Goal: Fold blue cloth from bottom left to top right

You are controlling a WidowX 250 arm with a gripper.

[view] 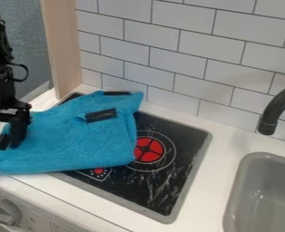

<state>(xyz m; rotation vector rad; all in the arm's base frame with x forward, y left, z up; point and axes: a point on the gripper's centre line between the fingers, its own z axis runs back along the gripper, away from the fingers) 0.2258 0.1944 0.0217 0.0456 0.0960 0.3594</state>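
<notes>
The fold looks barely begun, if at all: the blue cloth (87,142) lies broad and rumpled over the left part of the black stove top (176,167), and its near left end reaches out over the white surface (221,165) at the left edge of the view. Black patches show on it, one near the middle of its far half (101,115) and another by its far edge (116,93), with some creasing between them. The black gripper (18,131) is down at the cloth's left side, beside a dark patch there; whether it is open or closed on the fabric cannot be told. A red burner disc (149,150) lies bare just right of the cloth. What seems left is nearly the whole job: securing the near left corner, lifting it across toward the far right one, and laying it down without dragging the lower layer along.
</notes>
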